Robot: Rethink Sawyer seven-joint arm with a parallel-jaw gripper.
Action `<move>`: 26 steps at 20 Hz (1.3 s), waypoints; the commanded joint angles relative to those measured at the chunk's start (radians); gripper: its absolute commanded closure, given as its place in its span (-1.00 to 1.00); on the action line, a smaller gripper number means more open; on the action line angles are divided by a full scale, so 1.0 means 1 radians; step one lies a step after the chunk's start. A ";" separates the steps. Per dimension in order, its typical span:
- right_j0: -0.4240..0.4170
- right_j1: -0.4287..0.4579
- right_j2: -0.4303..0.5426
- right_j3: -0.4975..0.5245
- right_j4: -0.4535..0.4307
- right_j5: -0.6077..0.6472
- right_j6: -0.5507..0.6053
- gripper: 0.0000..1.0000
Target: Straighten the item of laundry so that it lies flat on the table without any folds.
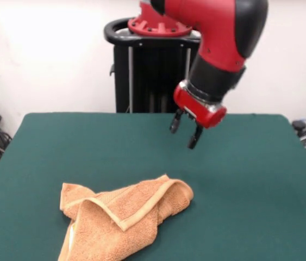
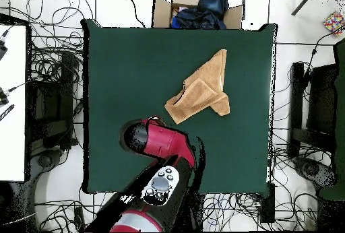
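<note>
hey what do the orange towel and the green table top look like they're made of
The towel looks like soft terry cloth: its surface is fuzzy and looped, with a smoother flat woven band along the folded edge. The table seems covered in matte, felt-like fabric, with no shine or visible grain.

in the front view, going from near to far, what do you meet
towel crumpled at the table's near edge → bare green table → gripper hanging above the table with fingers apart → black pedestal behind the table's far edge → white wall
</note>
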 commanded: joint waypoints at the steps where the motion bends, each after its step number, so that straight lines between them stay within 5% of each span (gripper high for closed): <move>1: 0.052 0.112 0.078 -0.043 0.185 -0.024 0.378 -1.00; 9: 0.069 0.056 0.015 -0.063 0.252 0.144 0.378 -1.00; 14: 0.038 -0.055 0.075 0.000 0.314 0.075 0.368 -1.00; 20: 0.114 -0.036 -0.111 -0.113 0.213 0.234 0.323 -1.00; 26: 0.097 0.031 -0.166 -0.160 0.182 0.200 0.269 -1.00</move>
